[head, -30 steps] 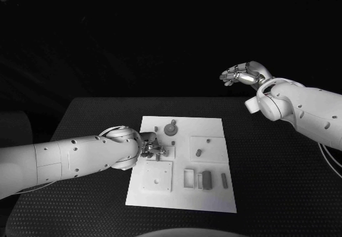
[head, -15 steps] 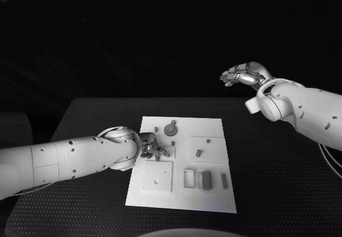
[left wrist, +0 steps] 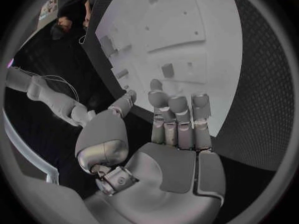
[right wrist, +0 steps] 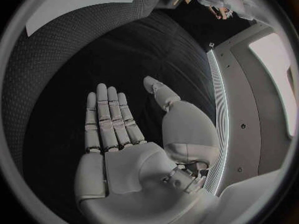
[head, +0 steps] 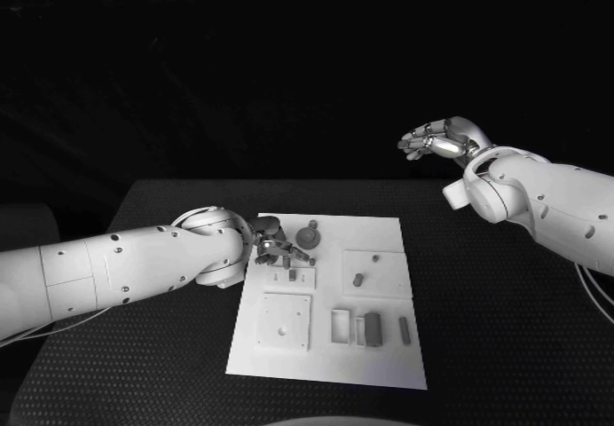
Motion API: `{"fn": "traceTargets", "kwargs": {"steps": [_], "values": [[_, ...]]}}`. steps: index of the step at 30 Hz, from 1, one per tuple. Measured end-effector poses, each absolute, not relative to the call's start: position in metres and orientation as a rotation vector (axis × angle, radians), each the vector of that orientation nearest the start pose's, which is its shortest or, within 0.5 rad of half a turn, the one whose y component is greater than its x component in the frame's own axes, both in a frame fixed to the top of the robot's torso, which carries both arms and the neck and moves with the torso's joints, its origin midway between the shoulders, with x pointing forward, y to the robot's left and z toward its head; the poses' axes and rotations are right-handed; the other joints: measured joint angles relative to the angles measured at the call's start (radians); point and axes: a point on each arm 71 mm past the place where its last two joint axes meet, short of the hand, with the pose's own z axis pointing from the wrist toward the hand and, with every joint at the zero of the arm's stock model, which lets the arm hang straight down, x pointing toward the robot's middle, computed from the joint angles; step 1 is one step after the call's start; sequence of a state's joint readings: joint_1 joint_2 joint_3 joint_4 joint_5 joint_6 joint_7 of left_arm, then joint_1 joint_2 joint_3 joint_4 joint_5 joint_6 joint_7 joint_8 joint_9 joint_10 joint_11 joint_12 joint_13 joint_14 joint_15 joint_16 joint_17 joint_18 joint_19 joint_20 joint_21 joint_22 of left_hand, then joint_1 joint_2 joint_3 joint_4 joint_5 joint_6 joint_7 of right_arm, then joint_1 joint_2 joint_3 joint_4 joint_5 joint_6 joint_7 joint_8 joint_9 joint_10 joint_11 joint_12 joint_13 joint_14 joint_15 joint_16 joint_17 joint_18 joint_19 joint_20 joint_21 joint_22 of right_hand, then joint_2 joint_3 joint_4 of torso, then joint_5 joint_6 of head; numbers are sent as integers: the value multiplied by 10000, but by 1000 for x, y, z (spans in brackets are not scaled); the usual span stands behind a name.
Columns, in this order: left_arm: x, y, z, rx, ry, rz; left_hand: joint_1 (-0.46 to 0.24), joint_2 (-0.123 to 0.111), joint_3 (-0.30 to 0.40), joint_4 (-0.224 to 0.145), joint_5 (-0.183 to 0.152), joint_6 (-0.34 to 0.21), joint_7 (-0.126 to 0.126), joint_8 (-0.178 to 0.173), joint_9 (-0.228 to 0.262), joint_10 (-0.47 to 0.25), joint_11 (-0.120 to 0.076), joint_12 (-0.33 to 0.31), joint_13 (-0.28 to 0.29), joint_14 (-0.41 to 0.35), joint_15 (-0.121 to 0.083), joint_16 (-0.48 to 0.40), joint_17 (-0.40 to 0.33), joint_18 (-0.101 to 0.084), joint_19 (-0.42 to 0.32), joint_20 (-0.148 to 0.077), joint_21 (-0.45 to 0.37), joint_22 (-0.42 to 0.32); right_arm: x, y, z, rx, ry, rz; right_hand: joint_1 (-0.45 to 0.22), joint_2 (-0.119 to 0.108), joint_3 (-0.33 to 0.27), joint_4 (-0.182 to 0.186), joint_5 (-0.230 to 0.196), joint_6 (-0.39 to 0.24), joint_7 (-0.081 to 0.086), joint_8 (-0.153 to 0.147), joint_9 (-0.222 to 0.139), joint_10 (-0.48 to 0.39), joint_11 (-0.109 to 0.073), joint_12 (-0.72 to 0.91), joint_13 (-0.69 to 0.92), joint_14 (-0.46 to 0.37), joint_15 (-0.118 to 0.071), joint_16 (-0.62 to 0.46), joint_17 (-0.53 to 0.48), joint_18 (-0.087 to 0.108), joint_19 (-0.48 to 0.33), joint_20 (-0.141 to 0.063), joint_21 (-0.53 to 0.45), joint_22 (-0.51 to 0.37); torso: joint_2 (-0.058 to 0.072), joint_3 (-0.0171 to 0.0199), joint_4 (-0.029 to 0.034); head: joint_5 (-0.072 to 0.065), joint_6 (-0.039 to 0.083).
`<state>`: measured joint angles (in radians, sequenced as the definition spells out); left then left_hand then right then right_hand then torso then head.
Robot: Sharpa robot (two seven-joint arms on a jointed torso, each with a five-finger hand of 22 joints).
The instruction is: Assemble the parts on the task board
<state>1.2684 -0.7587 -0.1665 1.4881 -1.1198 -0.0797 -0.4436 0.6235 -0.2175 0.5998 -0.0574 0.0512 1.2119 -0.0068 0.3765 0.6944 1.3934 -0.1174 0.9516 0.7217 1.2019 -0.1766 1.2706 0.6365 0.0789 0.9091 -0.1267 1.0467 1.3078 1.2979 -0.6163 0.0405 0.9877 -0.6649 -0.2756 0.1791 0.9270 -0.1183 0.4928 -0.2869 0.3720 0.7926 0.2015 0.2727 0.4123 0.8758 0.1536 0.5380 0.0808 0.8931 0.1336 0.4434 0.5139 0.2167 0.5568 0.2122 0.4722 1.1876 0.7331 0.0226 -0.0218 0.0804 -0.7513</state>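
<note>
The task board (head: 330, 297) is lying in the middle of the black table (head: 512, 337), its long side running away from the robot; small grey parts (head: 370, 327) are sitting in a row near its close edge, a round part (head: 307, 235) is lying near its far edge, and two more small parts (head: 359, 279) are standing in the square plate on its right half. The left hand (head: 272, 246) is hovering over the board's far left area, beside the round part; in the left wrist view its fingers (left wrist: 179, 114) are bent side by side with nothing between them and the thumb, so it is probably holding nothing, though the head view is too small to confirm; the right hand (head: 442, 138) is raised beyond the table's far right edge, well apart from the board, its fingers (right wrist: 109, 114) lying flat and straight, gripping nothing.
</note>
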Motion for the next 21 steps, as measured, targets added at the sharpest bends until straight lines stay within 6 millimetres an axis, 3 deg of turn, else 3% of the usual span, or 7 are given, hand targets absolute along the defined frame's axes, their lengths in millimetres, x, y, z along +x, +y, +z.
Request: {"fn": "traceTargets", "kwargs": {"steps": [3,6,8,21], "values": [[491,191,-216,-1557,21347,-4479,275,37,-113,-62,0,-243,109,-121,-4,-152,129,-282,-125,-182,4,-244,-148,-13,-137,64,-132,-52,595,-252,-131,5796,14669,9851,0,0,0,0,19,0,0,0,0,0,0,0,0,0,0,0,0,0,0,0,0,0,2,3,-7,20,44],[499,197,-207,-1711,21179,-4334,645,145,-185,-214,0,-837,297,-466,-130,-301,285,-515,-245,-268,52,-432,-280,-175,-232,89,-253,-131,596,-253,-132,5818,14671,9823,0,0,0,0,19,0,0,0,0,0,0,0,1,0,0,0,0,0,0,0,0,-1,3,3,-10,22,83],[508,202,-202,-1885,21035,-4183,722,221,-230,-259,0,-922,380,-493,-162,-272,317,-571,-292,-301,86,-474,-324,-174,-232,89,-297,-163,596,-254,-132,5837,14664,9793,0,0,0,0,19,0,0,0,0,0,0,0,1,0,0,0,0,-1,0,0,0,0,5,3,-10,22,121],[550,210,-188,-2265,20681,-3337,806,135,-418,-87,0,-1210,496,-652,-240,-375,426,-746,-359,-357,146,-580,-430,-172,-339,125,-441,-249,597,-255,-134,5893,14673,9743,0,0,0,0,19,0,0,0,-8,0,0,0,-7,1,-1,0,-8,0,1,-1,0,9,24,-1,-30,19,348]]}}
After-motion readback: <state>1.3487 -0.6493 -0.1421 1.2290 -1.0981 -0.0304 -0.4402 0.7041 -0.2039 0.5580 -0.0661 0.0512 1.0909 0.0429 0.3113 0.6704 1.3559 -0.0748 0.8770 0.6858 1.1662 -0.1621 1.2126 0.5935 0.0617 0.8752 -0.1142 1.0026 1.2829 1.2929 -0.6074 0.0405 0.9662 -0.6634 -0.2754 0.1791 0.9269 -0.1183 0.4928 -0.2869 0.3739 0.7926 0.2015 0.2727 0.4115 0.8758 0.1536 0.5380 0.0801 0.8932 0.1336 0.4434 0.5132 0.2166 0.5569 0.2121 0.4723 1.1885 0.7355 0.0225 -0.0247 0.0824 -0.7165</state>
